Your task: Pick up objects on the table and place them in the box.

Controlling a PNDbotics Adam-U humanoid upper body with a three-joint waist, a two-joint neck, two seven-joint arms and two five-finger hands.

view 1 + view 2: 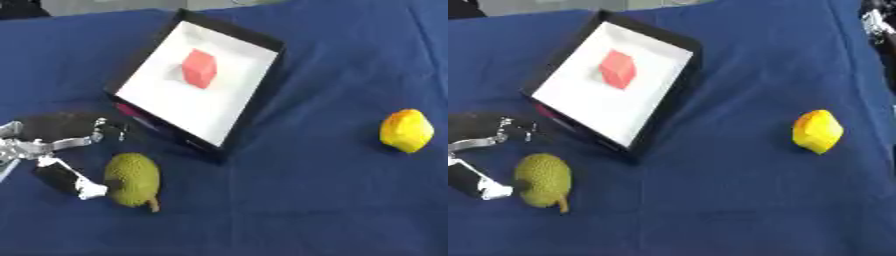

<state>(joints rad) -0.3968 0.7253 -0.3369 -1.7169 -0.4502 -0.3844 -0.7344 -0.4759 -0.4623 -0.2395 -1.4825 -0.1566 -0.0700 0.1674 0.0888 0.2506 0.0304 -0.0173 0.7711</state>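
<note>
Fingers (87,189) of the left hand (48,150), lower left, spread beside the bumpy green fruit (133,179), probably light and stiff; grip its middle.

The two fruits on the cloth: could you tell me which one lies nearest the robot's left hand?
The bumpy green fruit, lying at the left hand in front of the box; the yellow fruit sits far off to the right.
</note>
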